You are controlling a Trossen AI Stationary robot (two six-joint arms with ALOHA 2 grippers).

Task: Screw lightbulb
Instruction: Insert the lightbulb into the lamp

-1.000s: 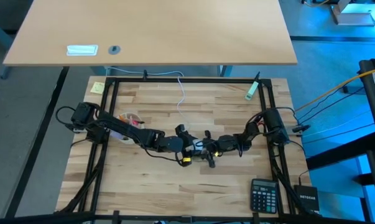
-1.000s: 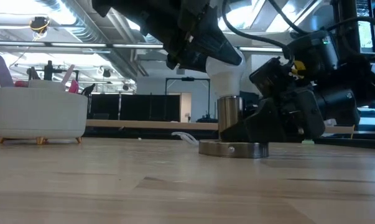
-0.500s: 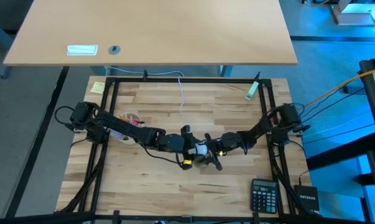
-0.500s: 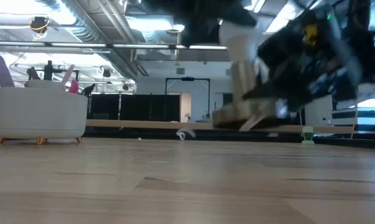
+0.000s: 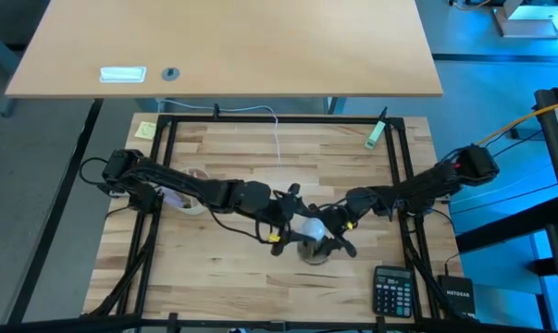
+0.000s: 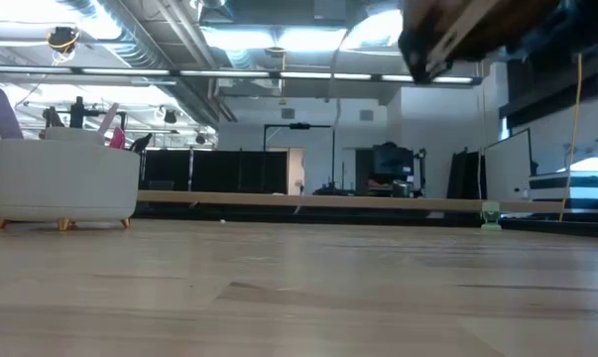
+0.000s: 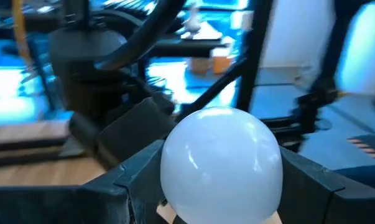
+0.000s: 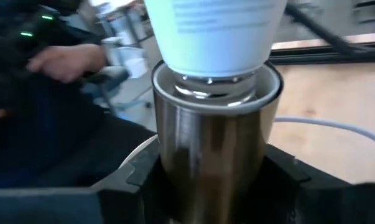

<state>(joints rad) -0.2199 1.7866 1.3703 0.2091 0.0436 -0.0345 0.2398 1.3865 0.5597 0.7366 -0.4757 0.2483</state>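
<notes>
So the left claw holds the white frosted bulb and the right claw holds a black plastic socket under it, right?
Not quite: the socket is shiny silver metal, not black plastic, as the right wrist view shows. The right gripper does hold it, and the left gripper holds the white frosted lightbulb.

I see the lightbulb (image 5: 308, 226) at table centre, over the socket (image 5: 313, 252), apparently seated in it. Calculator (image 5: 390, 290) lies near-right; a cord (image 5: 277, 139) runs far behind.

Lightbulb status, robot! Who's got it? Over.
Left gripper shut on lightbulb. Right gripper shut on metal socket, bulb's neck seated in it. Both lifted off the table. Nothing blocking.
</notes>
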